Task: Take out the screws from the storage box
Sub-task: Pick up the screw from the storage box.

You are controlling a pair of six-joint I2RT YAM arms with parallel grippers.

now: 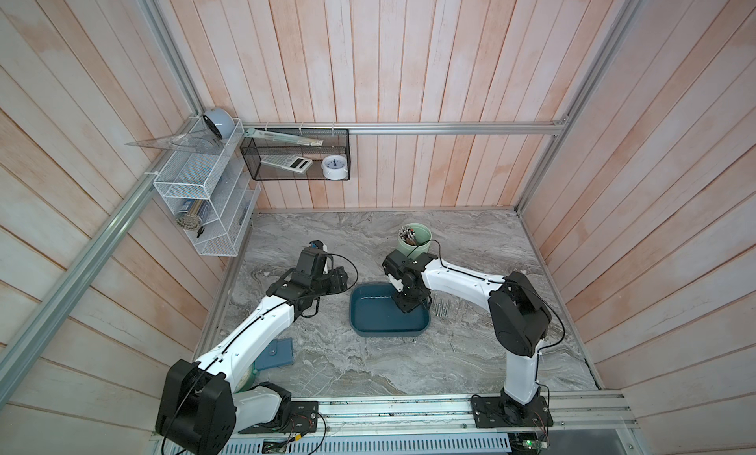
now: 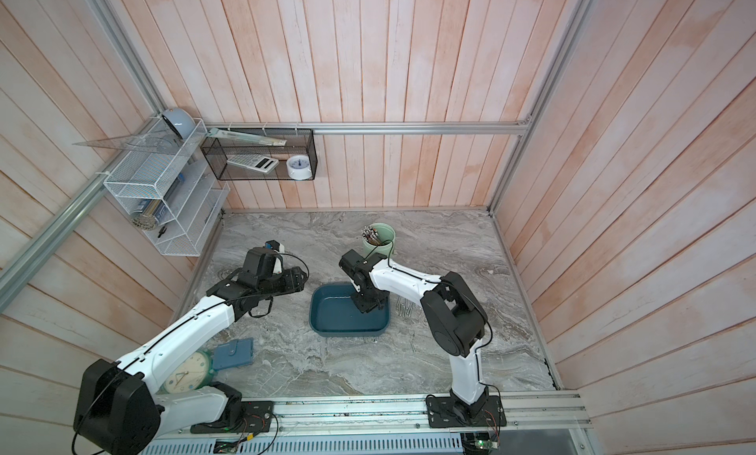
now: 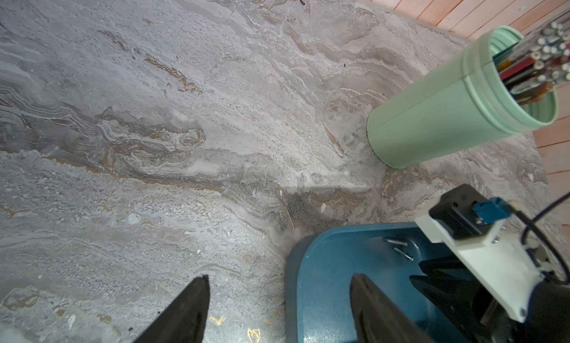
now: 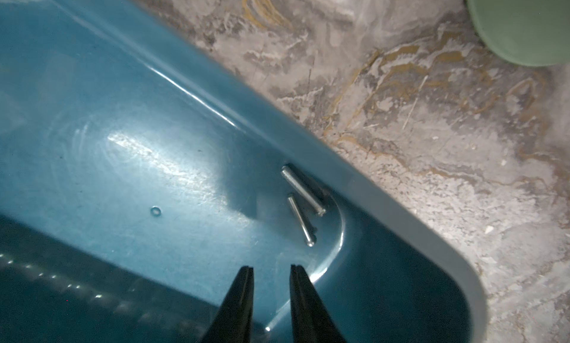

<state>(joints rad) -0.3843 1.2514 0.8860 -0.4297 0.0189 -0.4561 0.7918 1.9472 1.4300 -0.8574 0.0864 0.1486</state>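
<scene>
Screws lie in two places. Two screws (image 4: 303, 202) rest inside the storage box (image 4: 92, 141). They are side by side in a rounded corner, close to the wall. The box is dark blue and sits flat on the grey worktop (image 1: 327, 236), between the two arms. A pile of screws (image 1: 442, 308) lies out on the worktop, just beside the box on the right arm's side.

The right hand (image 4: 271, 267) points down into the box, near the two screws but not touching them. Its two black fingers (image 4: 237, 301) have a small gap between them, and nothing is in the gap. In both top views this hand hides the two screws.

The left hand (image 3: 279, 276) hangs over the worktop, beside the box's other end. Its fingers (image 3: 185, 310) are spread wide and hold nothing.

A tall green cup (image 1: 415, 242) stands upright behind the box, apart from it, with a bunch of long sticks (image 3: 536, 58) inside. A flat blue-grey case (image 2: 234, 352) lies on the worktop near the left arm, well apart from the box.
</scene>
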